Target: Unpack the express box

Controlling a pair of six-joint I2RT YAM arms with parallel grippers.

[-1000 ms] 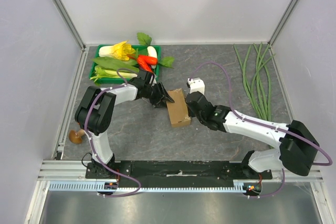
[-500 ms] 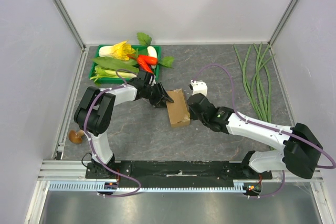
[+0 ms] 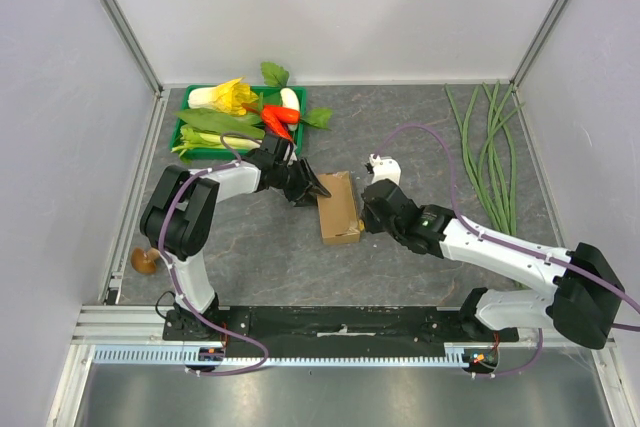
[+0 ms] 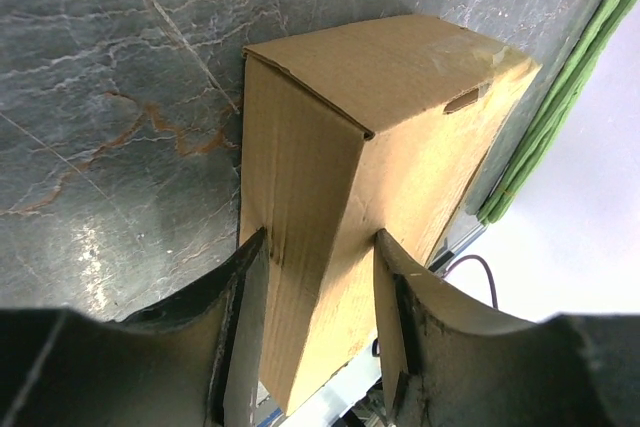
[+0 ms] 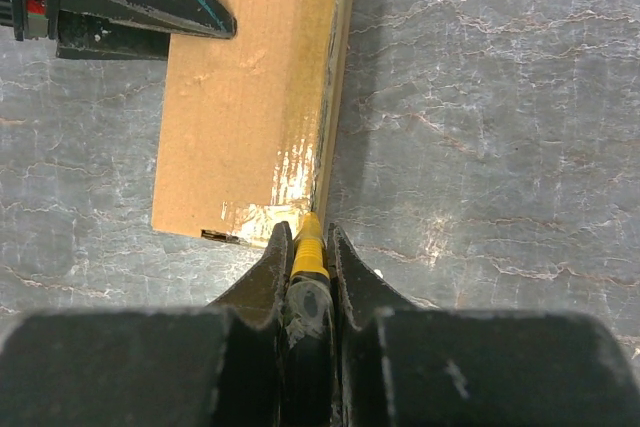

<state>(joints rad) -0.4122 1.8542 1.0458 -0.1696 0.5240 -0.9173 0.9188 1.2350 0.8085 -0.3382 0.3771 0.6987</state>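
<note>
Where the two arm bases sit along the bottom edge of the top view, a brown mushroom (image 3: 146,260) lies apart at the lower left of the grey stone-patterned table (image 3: 250,247). Near the middle of that view lies the express box (image 3: 339,206), closed and flat on the table, its long side running up and down the picture. The right gripper (image 5: 308,234) comes at the box's lower right corner. Its fingers are pinched narrow around a small yellow-tipped tool (image 5: 308,257), whose tip touches the box edge beside a shiny patch. The left gripper (image 3: 314,186) meets the box's upper left end. In the left wrist view its fingers (image 4: 243,282) straddle that end, pressed against both cardboard sides. Farther up, a green tray (image 3: 180,134) of vegetables sits at the upper left, and long green beans (image 3: 490,147) lie at the upper right.
</note>
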